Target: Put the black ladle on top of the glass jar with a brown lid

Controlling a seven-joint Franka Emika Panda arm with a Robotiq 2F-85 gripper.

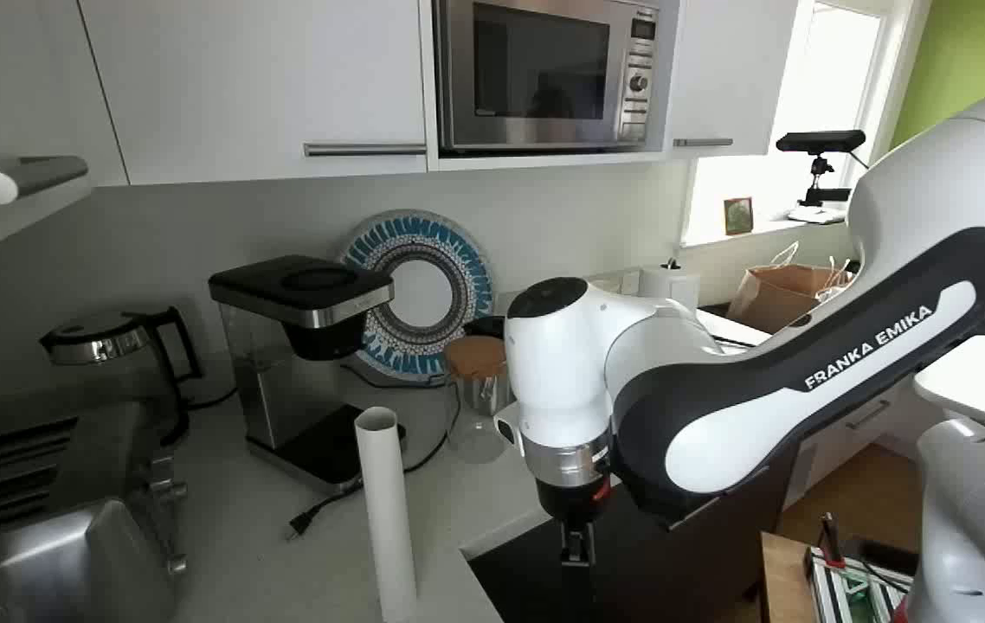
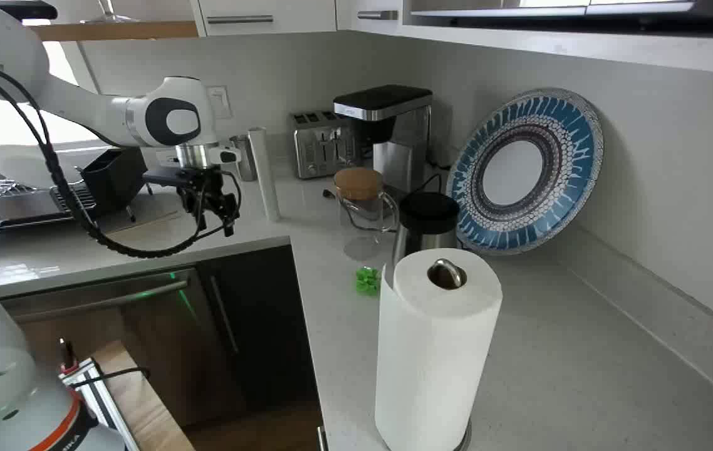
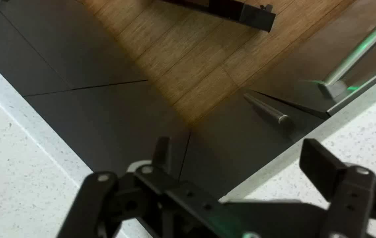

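The glass jar with a brown lid [image 1: 475, 356] stands upright on the counter. It also shows in an exterior view [image 2: 358, 185], with a looped handle on its clear body. Nothing rests on its lid. I see no black ladle in any view; it is hidden or out of view. My gripper [image 1: 577, 558] points down near the counter's inner corner, apart from the jar. It also shows in an exterior view [image 2: 212, 219], left of the jar. In the wrist view the gripper [image 3: 241, 158] has its fingers wide apart with nothing between them.
A black coffee machine [image 1: 302, 290] stands behind a tall white tube [image 1: 384, 510]. A steel toaster [image 2: 324, 147], a steel canister with a black lid [image 2: 428, 216], a paper towel roll [image 2: 438, 357], a blue patterned plate [image 2: 525, 172] and a green object [image 2: 367, 280] are on the counter.
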